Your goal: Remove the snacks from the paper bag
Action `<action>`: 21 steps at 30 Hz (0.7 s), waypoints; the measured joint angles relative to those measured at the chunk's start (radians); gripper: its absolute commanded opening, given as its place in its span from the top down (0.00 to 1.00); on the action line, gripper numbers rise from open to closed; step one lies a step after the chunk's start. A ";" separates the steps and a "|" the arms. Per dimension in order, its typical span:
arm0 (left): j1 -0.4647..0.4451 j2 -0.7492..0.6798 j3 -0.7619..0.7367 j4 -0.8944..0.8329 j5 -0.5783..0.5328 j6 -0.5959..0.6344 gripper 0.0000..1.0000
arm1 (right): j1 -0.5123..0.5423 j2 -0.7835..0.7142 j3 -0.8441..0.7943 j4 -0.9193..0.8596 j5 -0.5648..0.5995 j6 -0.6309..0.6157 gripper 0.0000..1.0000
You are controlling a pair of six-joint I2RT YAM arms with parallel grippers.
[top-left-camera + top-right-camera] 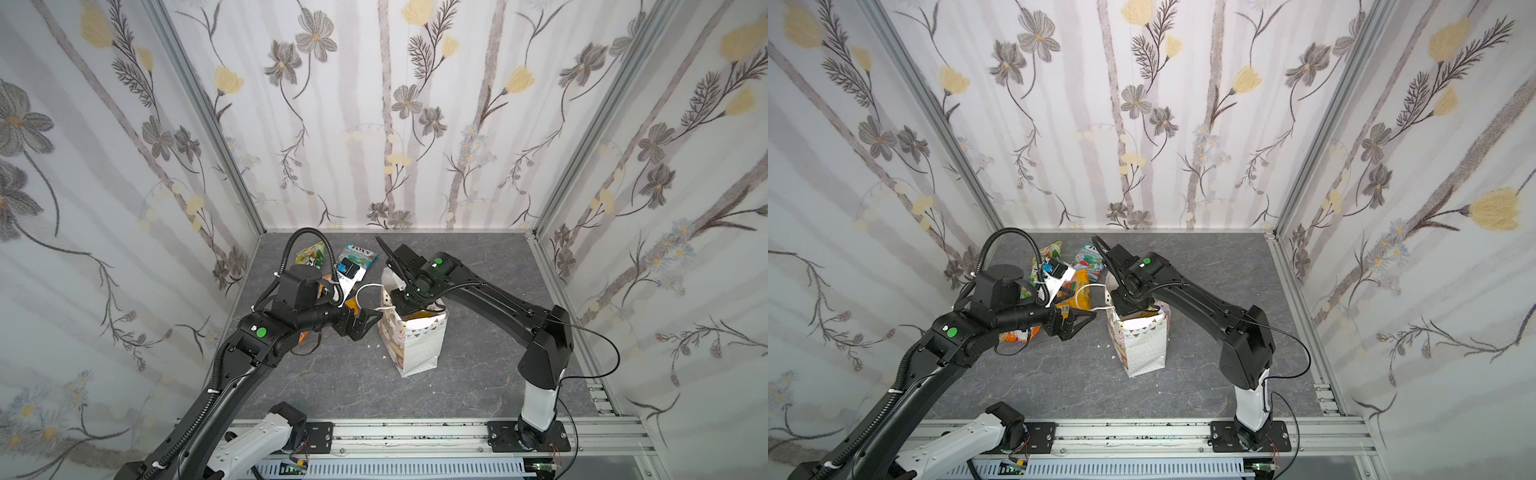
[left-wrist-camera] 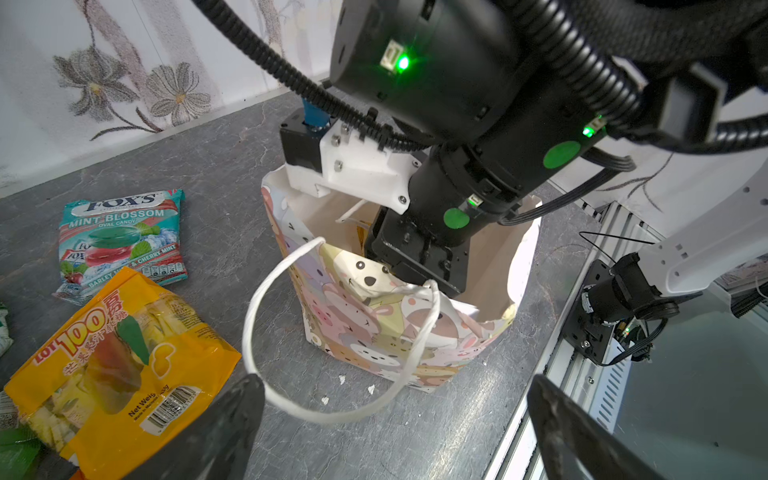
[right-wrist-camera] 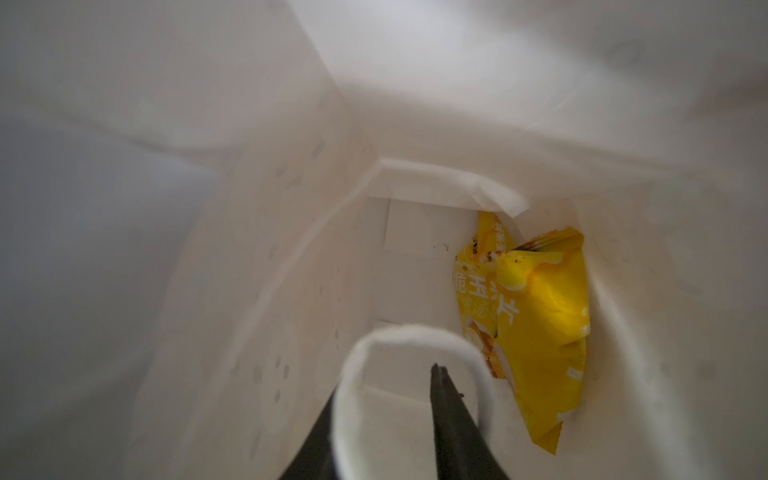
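The white paper bag (image 1: 415, 349) (image 1: 1142, 349) (image 2: 374, 332) stands upright mid-table. My right gripper (image 3: 386, 386) reaches down into its mouth, jaws slightly apart with nothing between them. A white cord handle (image 3: 407, 332) loops across its fingers. A yellow packet (image 3: 536, 316) lies at the bottom against a bag wall, beyond the fingertips. My left gripper (image 1: 370, 324) (image 2: 395, 386) stands wide open and empty just left of the bag, by the other cord handle (image 2: 257, 299). Outside lie the teal FOX'S packet (image 2: 120, 237) (image 1: 357, 253), an orange-yellow packet (image 2: 116, 357) and a yellow-green packet (image 1: 309, 255).
The snacks lie on the grey table (image 1: 478, 374) behind and under my left arm, near the back left wall. Small paper scraps (image 2: 343, 379) lie beside the bag. An aluminium rail (image 1: 415, 432) runs along the front edge. Papered walls close three sides.
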 measured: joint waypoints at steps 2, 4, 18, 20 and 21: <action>0.000 -0.001 -0.014 0.023 0.001 -0.002 0.00 | 0.005 0.010 0.040 -0.029 0.011 0.001 0.68; 0.000 -0.005 -0.037 0.063 0.003 -0.017 0.00 | 0.006 0.012 0.089 -0.051 0.014 0.004 0.68; 0.000 -0.032 -0.172 0.267 0.011 -0.146 0.00 | 0.014 0.051 0.140 -0.137 -0.021 0.059 0.71; 0.000 -0.038 -0.175 0.268 0.013 -0.146 0.00 | 0.011 0.051 0.124 -0.145 -0.042 0.059 0.70; 0.000 -0.042 -0.175 0.268 0.014 -0.145 0.00 | 0.010 0.051 0.119 -0.150 -0.058 0.060 0.69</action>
